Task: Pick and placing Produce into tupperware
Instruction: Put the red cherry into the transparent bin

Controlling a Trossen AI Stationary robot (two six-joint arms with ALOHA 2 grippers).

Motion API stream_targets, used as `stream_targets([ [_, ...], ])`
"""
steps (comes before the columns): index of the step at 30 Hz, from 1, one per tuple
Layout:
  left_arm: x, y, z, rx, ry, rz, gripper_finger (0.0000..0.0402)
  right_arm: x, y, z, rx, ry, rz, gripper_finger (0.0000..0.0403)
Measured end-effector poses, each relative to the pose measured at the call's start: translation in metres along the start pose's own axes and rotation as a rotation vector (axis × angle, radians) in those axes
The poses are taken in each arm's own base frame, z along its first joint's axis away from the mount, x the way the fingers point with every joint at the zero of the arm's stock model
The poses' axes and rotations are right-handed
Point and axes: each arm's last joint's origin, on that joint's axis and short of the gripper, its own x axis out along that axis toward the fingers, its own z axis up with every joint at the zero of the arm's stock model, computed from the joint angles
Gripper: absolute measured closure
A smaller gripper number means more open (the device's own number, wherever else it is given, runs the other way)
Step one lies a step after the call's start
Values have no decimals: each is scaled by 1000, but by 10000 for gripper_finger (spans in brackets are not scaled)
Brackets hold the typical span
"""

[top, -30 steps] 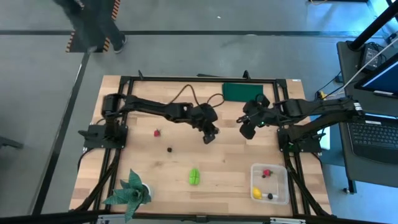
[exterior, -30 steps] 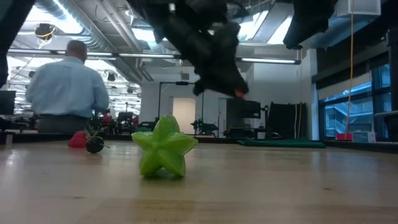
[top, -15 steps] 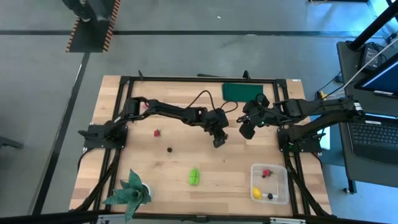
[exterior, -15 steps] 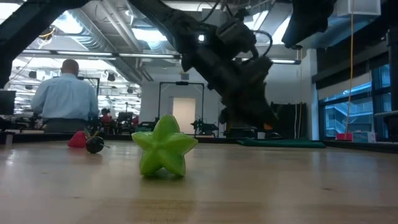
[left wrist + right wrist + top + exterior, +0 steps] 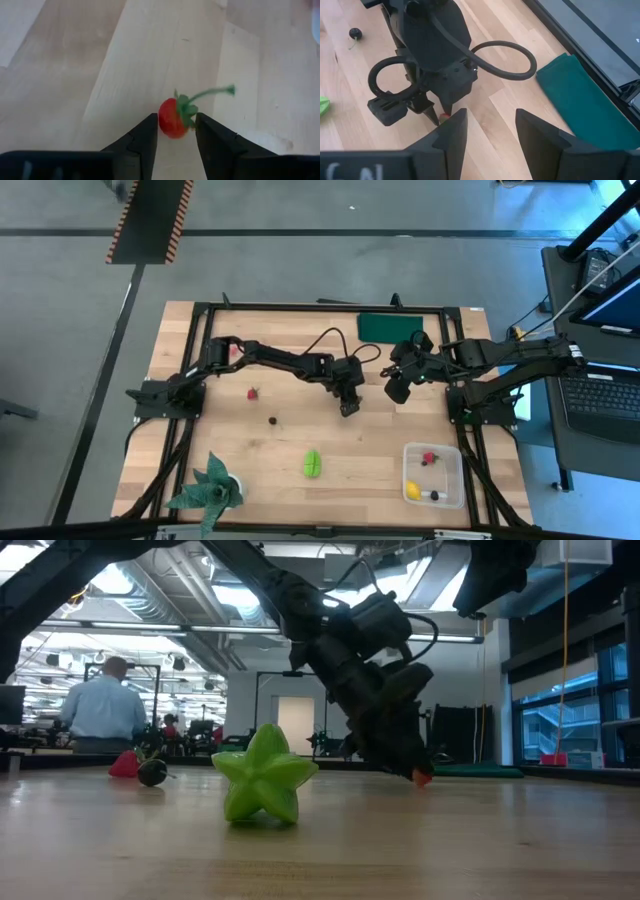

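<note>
My left gripper [image 5: 347,408] [image 5: 418,772] [image 5: 176,124] is low over the middle of the table, part open around a small red berry [image 5: 170,120] with a green stem. My right gripper [image 5: 398,392] [image 5: 487,117] hangs open just right of it, touching nothing. The clear tupperware [image 5: 433,475] sits at the near right corner and holds a yellow lemon [image 5: 412,490], a red berry [image 5: 429,458] and a dark berry [image 5: 434,495]. The green ridged fruit [image 5: 313,463] [image 5: 264,775], another red berry [image 5: 252,392] and a dark berry [image 5: 272,420] lie on the table. My left gripper has the red berry's body [image 5: 168,125] loose between its two fingertips [image 5: 146,134], at their free ends. The fingers slant down from the far left. The green stem [image 5: 210,92] sticks out past them. The berry [image 5: 421,777] is close to the table; whether it touches, I cannot tell.
A leafy potted plant [image 5: 210,485] stands at the near left corner. A flat dark green rectangle [image 5: 380,327] [image 5: 580,95] lies at the far edge. Bare wood lies between the green fruit and the tupperware. A person [image 5: 103,705] shows in the room behind.
My left gripper has moved toward the table's right edge and come down close to the table, carrying the red berry and then opening a little around it. My right arm has kept still. The person in the room has walked farther off.
</note>
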Motion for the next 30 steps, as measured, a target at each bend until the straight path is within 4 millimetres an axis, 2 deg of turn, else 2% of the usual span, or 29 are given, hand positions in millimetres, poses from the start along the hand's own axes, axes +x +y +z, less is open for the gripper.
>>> stream_targets([
  [6, 0, 0, 0, 26, 3, 1, 260, 0, 0, 0, -1, 0, 0, 232],
  [12, -1, 2, 0, 44, 22, -75, 214, 0, 0, 0, -1, 1, 0, 232],
  [16, -10, 0, 5, 42, 29, -135, 183, 0, 0, 0, -6, 2, -1, 232],
  [19, -25, -4, 11, 43, 21, -151, 167, 0, 0, 0, -8, 4, -2, 232],
  [22, -51, -10, 18, 83, 18, -145, 160, 0, 0, -1, -11, 9, -3, 232],
  [26, -100, -16, 29, 175, -18, -27, 159, 2, 1, -1, -27, 14, -3, 232],
  [30, -148, -17, 29, 225, 0, 179, 163, 9, 6, 0, -124, 32, 10, 232],
])
